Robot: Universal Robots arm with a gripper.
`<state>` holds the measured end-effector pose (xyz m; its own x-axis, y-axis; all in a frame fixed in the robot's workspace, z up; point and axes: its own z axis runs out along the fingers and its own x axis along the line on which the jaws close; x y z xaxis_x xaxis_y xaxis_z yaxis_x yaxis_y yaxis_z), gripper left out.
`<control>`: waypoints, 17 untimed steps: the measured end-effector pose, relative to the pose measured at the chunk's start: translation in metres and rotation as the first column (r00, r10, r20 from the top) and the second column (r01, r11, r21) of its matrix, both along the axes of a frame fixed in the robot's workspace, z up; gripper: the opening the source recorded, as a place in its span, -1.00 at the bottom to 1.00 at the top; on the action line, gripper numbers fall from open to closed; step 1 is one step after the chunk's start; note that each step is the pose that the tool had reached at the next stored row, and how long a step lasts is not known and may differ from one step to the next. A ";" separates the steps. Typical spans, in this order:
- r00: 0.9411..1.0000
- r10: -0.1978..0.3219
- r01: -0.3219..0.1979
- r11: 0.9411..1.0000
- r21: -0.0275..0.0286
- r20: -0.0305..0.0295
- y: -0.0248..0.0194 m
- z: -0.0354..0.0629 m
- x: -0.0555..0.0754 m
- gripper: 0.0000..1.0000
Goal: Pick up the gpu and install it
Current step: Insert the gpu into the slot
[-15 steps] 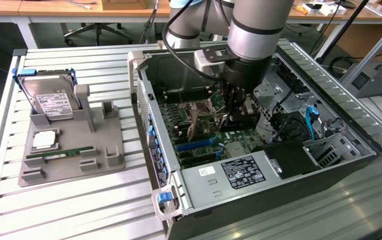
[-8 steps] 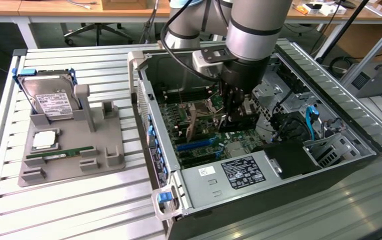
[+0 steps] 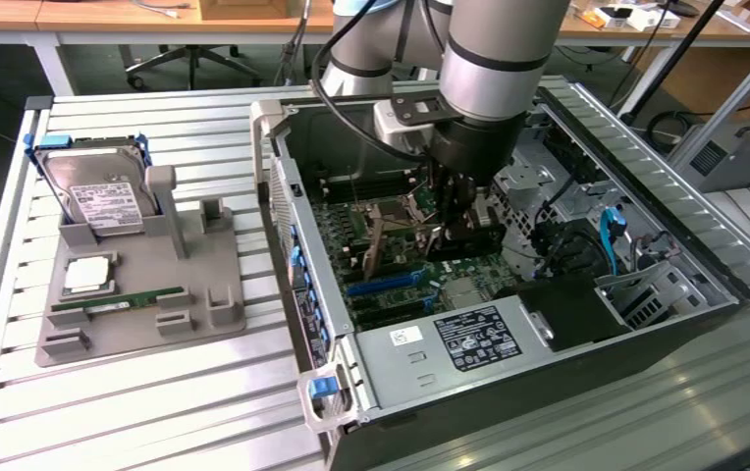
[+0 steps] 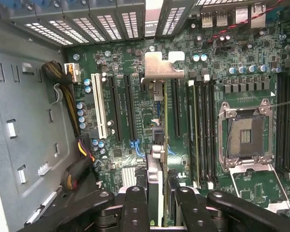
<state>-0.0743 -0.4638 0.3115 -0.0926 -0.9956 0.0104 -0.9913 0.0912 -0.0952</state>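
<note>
Black fingers [image 4: 135, 208] of the gripper [image 4: 157, 203] are clamping the gpu [image 4: 154, 145] edge-on, one finger on each face of the thin card. In the wrist view the card is standing upright above the green motherboard [image 4: 241, 63], its silver bracket [image 4: 162, 65] reaching toward the slotted rear wall of the case [image 4: 34, 145]. The card is lying in line with the long black slots [image 4: 128, 108], between them and the RAM sockets [image 4: 205, 130]; whether its edge is seated cannot be told. An open CPU socket [image 4: 244, 135] is sitting further along the board.

In the exterior view the grey arm [image 3: 500, 59] is reaching down at upper centre into the open case [image 3: 689, 235], and the gripper [image 3: 448, 231] is hanging low over the motherboard [image 3: 375, 245] with the gpu [image 3: 469, 235] in its grasp. At the exterior view's left a grey fixture [image 3: 139, 314] is resting on the slatted table [image 3: 127, 412], carrying a hard drive [image 3: 93, 191], a CPU [image 3: 87, 275] and a green RAM stick [image 3: 120, 302].
</note>
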 end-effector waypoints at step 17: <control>1.000 0.000 0.000 1.000 0.000 0.000 -0.0003 -0.0025 -0.006 -0.47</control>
<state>-0.0804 -0.4641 0.3090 -0.0926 -0.9957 0.0105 -0.9913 0.0912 -0.0952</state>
